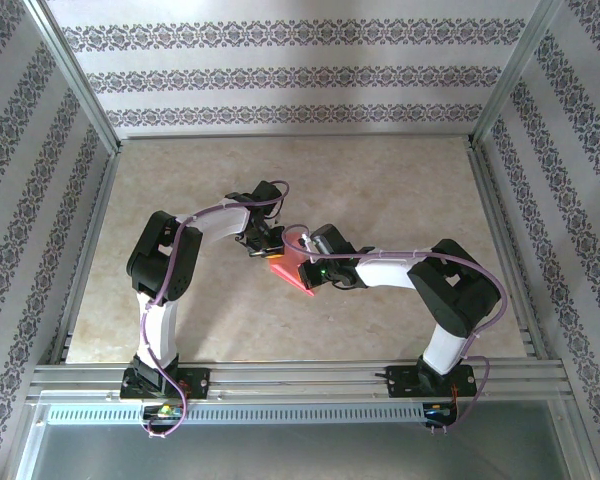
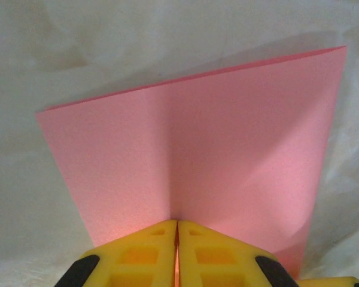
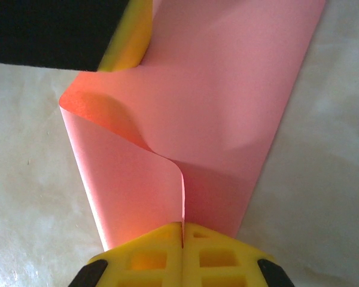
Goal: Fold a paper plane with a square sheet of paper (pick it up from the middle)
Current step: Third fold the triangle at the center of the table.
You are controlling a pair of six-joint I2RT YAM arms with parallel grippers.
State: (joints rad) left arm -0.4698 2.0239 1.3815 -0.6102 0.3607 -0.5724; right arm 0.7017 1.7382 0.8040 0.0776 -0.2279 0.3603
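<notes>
The square sheet of paper (image 1: pixel 289 274) is pink-red and hangs just above the table between both grippers. My left gripper (image 1: pixel 262 249) is shut on one edge of it. In the left wrist view the yellow fingertips (image 2: pixel 149 239) pinch the sheet (image 2: pixel 239 143) at a centre crease, and its two halves spread away in a shallow V. My right gripper (image 3: pixel 182 227) is shut on the opposite edge, where the sheet (image 3: pixel 227 101) curls over in a soft roll. The left gripper's yellow finger (image 3: pixel 130 42) holds the sheet's far end in the right wrist view.
The beige marbled tabletop (image 1: pixel 380 190) lies under the sheet. Aluminium frame rails (image 1: pixel 300 378) run along the near edge and up the sides. Patterned walls enclose the back and both sides. Both arms (image 1: pixel 170 260) bend inward toward the middle.
</notes>
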